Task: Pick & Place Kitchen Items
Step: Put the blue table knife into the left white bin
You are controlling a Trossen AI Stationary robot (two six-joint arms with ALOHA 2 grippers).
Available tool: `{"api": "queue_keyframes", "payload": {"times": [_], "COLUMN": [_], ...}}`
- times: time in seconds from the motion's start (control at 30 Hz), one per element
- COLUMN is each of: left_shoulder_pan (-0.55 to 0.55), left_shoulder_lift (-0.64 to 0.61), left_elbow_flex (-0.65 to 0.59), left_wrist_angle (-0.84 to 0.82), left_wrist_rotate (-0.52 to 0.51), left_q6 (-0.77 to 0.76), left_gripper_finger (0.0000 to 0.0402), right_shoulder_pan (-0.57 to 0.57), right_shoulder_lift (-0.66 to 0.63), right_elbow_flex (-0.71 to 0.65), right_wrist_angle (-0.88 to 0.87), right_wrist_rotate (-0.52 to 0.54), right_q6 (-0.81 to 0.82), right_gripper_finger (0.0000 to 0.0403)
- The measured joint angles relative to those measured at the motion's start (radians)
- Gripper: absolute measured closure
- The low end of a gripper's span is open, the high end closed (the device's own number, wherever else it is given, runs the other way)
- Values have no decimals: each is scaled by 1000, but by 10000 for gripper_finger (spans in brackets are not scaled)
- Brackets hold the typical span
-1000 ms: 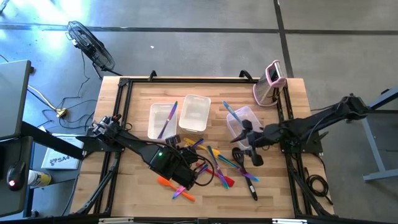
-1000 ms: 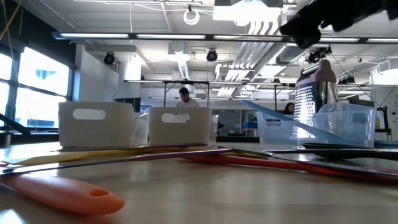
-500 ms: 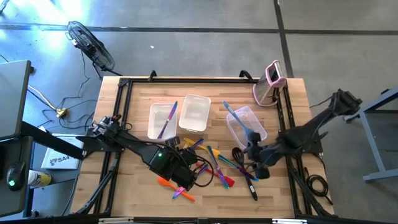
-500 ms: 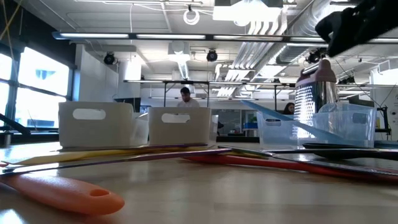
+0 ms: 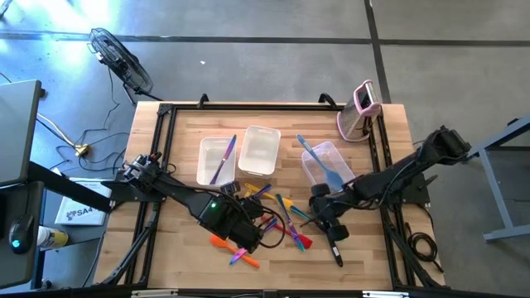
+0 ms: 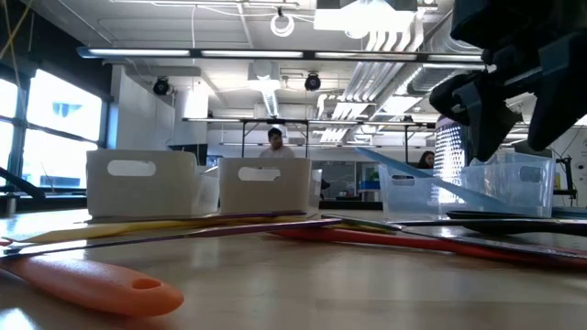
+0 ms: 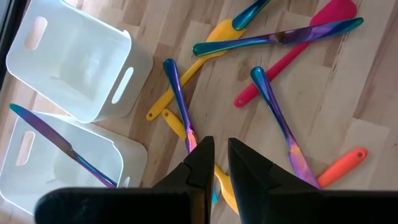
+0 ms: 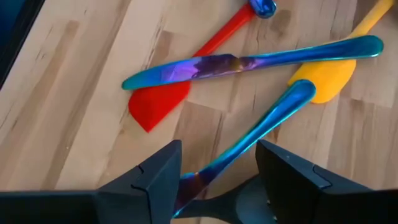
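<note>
- Down over the scattered utensils, the right gripper (image 5: 325, 217) hangs with its fingers half open; in its wrist view an iridescent blue-purple utensil handle (image 8: 261, 127) runs up between the two fingers (image 8: 155, 177).
- Just beyond those fingers lie a red spatula (image 8: 180, 84), an iridescent knife (image 8: 249, 62) crossing over it, and a yellow spatula (image 8: 333, 68).
- Meanwhile the left gripper (image 5: 244, 236) sits high at the left of the pile, its fingers (image 7: 202, 158) drawn to a narrow gap and holding nothing.
- Ahead of it in the left wrist view are yellow spoons (image 7: 193, 65), a pink-red spatula (image 7: 292, 53), an orange handle (image 7: 341, 167) and more iridescent pieces.
- Farther back, one white tub (image 5: 214, 161) holds a purple knife (image 5: 224, 159), the tub beside it (image 5: 260, 151) holds nothing I can make out, and a third tub (image 5: 327, 165) carries a light blue spatula (image 5: 319, 161).
</note>
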Motion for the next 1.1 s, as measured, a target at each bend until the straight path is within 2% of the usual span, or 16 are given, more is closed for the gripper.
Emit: {"api": "queue_keyframes", "payload": {"times": [0.17, 0.37, 0.6, 0.87, 1.1], "left_shoulder_pan": [0, 0, -8, -56, -122], "left_shoulder_lift": [0, 0, 0, 0, 0], "left_elbow_flex": [0, 0, 0, 0, 0], "left_wrist_angle": [0, 0, 2, 27, 59], "left_wrist_rotate": [12, 63, 67, 60, 51], "left_q6": [0, -11, -61, -194, -298], "left_gripper_finger": [359, 359, 359, 359, 359], "right_shoulder_pan": [-31, -30, -31, 12, 25], "right_shoulder_lift": [0, 0, 5, 124, 200], "right_elbow_flex": [0, 0, 0, 0, 0], "right_wrist_angle": [11, 12, 3, 51, 132], "right_wrist_rotate": [-22, 28, 53, 173, 199], "right_q6": [-19, -12, 66, 44, 13], "right_gripper_finger": [220, 221, 218, 221, 221]}}
